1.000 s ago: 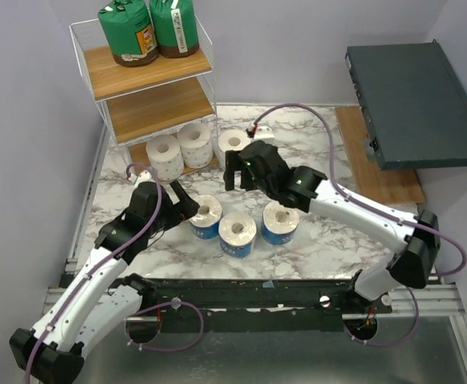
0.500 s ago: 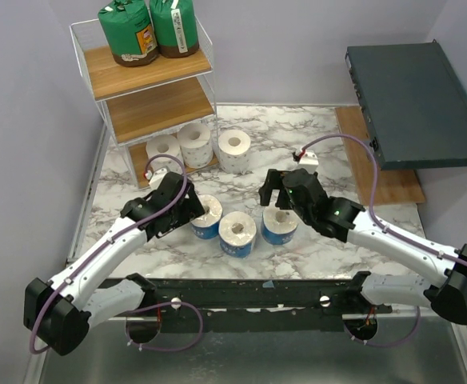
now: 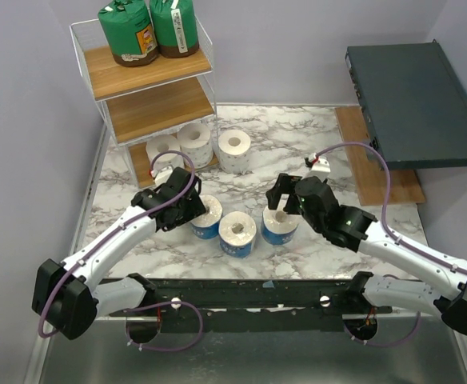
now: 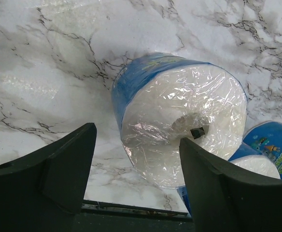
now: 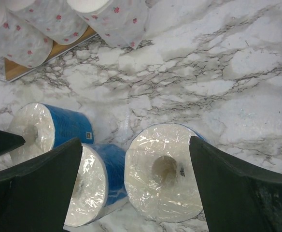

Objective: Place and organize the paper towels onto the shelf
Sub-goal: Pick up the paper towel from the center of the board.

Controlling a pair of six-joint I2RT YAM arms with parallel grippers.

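The shelf (image 3: 149,72) stands at the back left with two green-wrapped rolls (image 3: 147,28) on its top board and two white rolls (image 3: 179,146) on the bottom board. A third white roll (image 3: 234,150) stands on the table beside it. Three blue-wrapped rolls stand in a row: left (image 3: 207,216), middle (image 3: 237,234), right (image 3: 280,225). My left gripper (image 3: 185,208) is open beside the left blue roll (image 4: 179,116), which lies just ahead of its jaws. My right gripper (image 3: 282,198) is open above the right blue roll (image 5: 162,171), with nothing held.
A dark grey flat box (image 3: 413,100) juts over the table's right side above a wooden board (image 3: 377,164). The shelf's middle board (image 3: 157,108) is bare. The right wrist view shows the white flower-printed rolls (image 5: 117,19) and the shelf's bottom board (image 5: 20,67).
My right gripper has drawn back from the white roll beside the shelf to over the right blue roll. My left gripper has moved down beside the left blue roll.
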